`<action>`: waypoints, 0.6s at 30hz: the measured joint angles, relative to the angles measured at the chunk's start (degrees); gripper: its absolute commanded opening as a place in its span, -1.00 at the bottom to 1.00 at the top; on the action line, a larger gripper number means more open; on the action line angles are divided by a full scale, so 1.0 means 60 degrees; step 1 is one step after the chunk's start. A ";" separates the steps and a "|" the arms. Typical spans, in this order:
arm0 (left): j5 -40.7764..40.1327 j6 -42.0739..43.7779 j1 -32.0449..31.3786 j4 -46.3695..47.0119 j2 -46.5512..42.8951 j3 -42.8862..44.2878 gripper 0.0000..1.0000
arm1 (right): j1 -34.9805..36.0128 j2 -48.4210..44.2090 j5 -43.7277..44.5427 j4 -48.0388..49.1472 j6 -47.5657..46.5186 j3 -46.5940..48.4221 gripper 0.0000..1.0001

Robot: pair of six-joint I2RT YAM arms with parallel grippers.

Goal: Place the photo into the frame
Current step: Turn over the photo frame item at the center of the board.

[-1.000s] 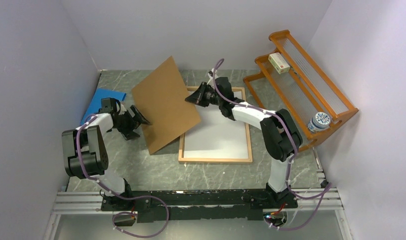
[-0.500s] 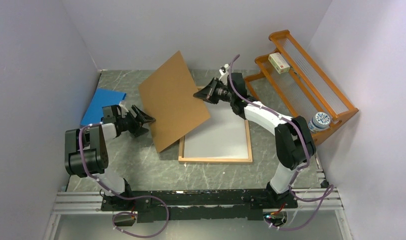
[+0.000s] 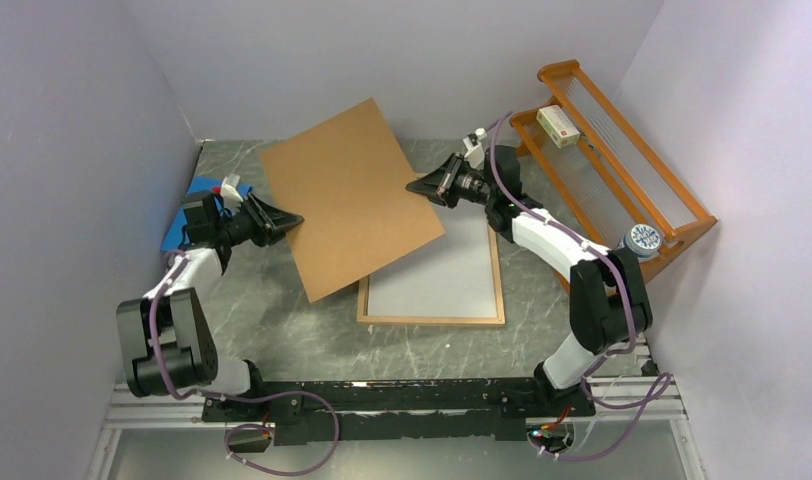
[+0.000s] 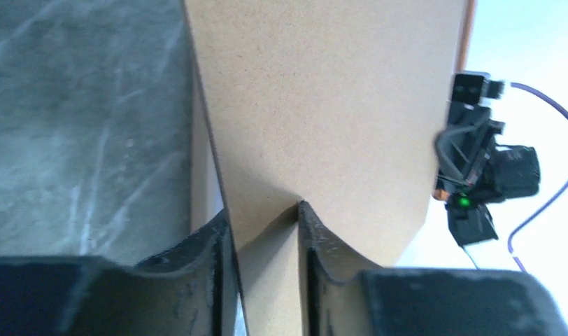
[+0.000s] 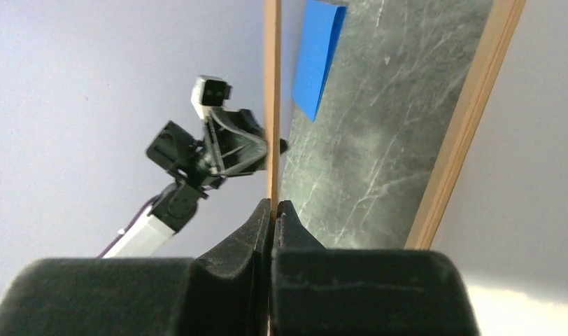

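A brown backing panel (image 3: 357,195) hangs tilted above the table, covering the frame's left part. My right gripper (image 3: 414,185) is shut on its right edge; in the right wrist view the panel (image 5: 271,84) runs edge-on into my right gripper (image 5: 273,206). My left gripper (image 3: 294,218) is at the middle of the panel's left edge. In the left wrist view the panel (image 4: 323,105) slants across the narrow gap of my left gripper (image 4: 265,231); a firm pinch does not show. The frame (image 3: 432,321) lies flat, filled by a white surface (image 3: 442,275). I cannot tell whether that is the photo's back.
A blue sheet (image 3: 177,228) lies at the back left, under my left arm. An orange slatted rack (image 3: 622,160) stands at the right, holding a small box (image 3: 558,125) and a blue-white jar (image 3: 640,240). Walls close in on three sides.
The panel has risen off the table and swung flatter, moving back and right with my right gripper. My left gripper has lifted to the middle of the panel's left edge and its jaws have narrowed round it.
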 measured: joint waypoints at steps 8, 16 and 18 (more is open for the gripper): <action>0.0787 0.0109 0.0168 -0.2557 -0.1566 0.2175 -0.95 | -0.0412 -0.0455 -0.0157 -0.0375 -0.0284 -0.0277 -0.11; 0.0433 0.1359 -0.0222 -0.5253 -0.2153 0.4546 -0.95 | -0.0051 -0.1322 0.0346 -0.2044 -0.1858 -0.0248 0.83; -0.0273 0.1851 -0.0229 -0.6058 -0.2193 0.5297 -0.95 | -0.0069 -0.1577 0.0980 -0.2918 -0.2441 0.0102 0.85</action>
